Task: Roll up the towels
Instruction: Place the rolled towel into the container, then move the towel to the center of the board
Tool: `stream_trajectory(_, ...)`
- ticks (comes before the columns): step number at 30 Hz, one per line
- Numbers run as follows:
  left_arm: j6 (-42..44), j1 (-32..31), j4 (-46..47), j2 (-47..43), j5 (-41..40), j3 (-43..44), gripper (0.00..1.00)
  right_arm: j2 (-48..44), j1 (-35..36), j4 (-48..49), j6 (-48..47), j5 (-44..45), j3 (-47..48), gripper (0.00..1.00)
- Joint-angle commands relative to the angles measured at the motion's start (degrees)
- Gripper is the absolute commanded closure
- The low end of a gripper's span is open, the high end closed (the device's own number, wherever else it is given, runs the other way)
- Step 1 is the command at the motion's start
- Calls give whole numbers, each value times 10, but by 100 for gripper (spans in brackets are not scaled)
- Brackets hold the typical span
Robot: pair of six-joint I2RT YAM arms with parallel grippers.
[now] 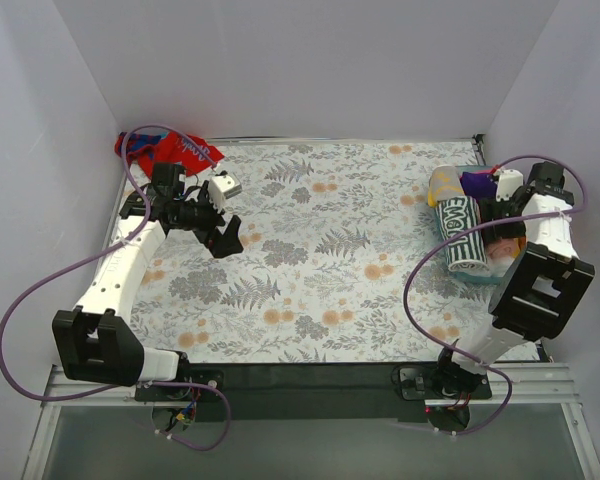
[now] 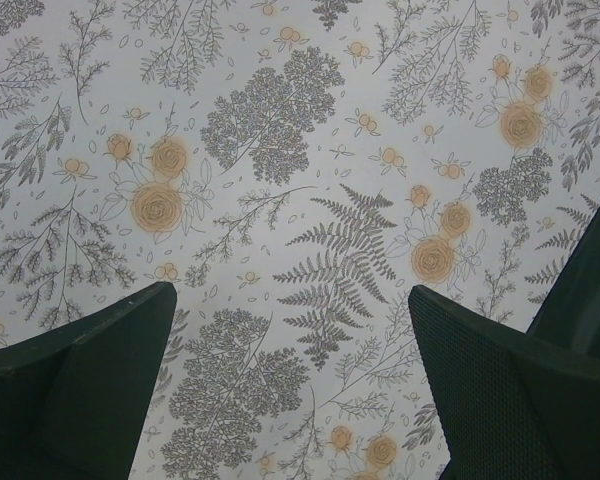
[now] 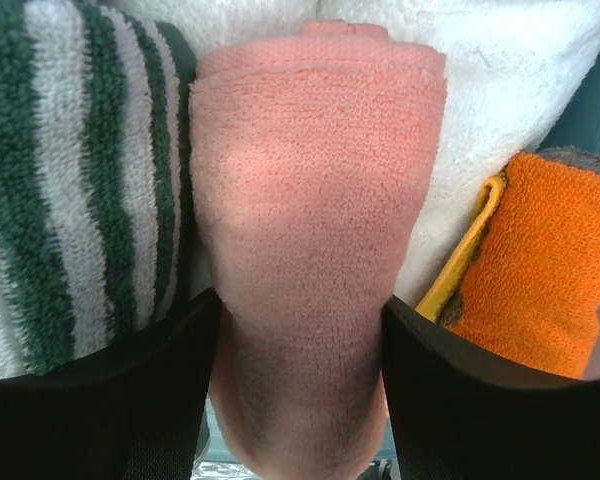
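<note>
We see the left arm rise from the near left edge of the table covering (image 1: 350, 280), its white link slanting away from us and the wrist bent inward. The left gripper (image 2: 290, 292) hangs over the left part of the covering with its fingers spread wide and only the fern print between them. The right arm stands at the covering's near right edge, folded sharply at the elbow, with the wrist pitched down into a teal bin (image 1: 480, 278) on the covering's right side. There the right gripper (image 3: 300, 300) has a finger on each flank of the salmon-pink towel (image 3: 315, 200), which is rolled and lies among other rolls. Both fingers (image 3: 160, 380) meet the cloth, but we cannot tell whether they press it or merely lie against it. Beside it in the bin are a green-and-white striped roll (image 3: 70, 200), a white towel (image 3: 520, 100) and an orange towel (image 3: 540, 270). The red and blue towel (image 1: 170, 150) lies crumpled at the covering's far left corner. Its script is too small for us to read
</note>
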Motion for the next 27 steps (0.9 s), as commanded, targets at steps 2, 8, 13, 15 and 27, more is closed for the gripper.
stream_trajectory(2, 8, -1, -2, -11, -10, 15, 2, -39, 2, -20, -3, 5, 30, 42)
stream_trajectory(8, -8, -2, 12, -4, -16, 18, 2, -60, 2, -51, -16, 19, 73, 32)
stream_trajectory(13, -53, -2, 55, 5, -47, 28, 2, -64, 2, -81, -26, 29, 114, 22)
stream_trajectory(15, -63, -2, 76, 7, -92, 46, 2, -72, 2, -104, -25, 15, 145, 16)
stream_trajectory(27, -94, 44, 221, 262, -310, 223, 13, -97, 155, -179, -12, -74, 220, 2)
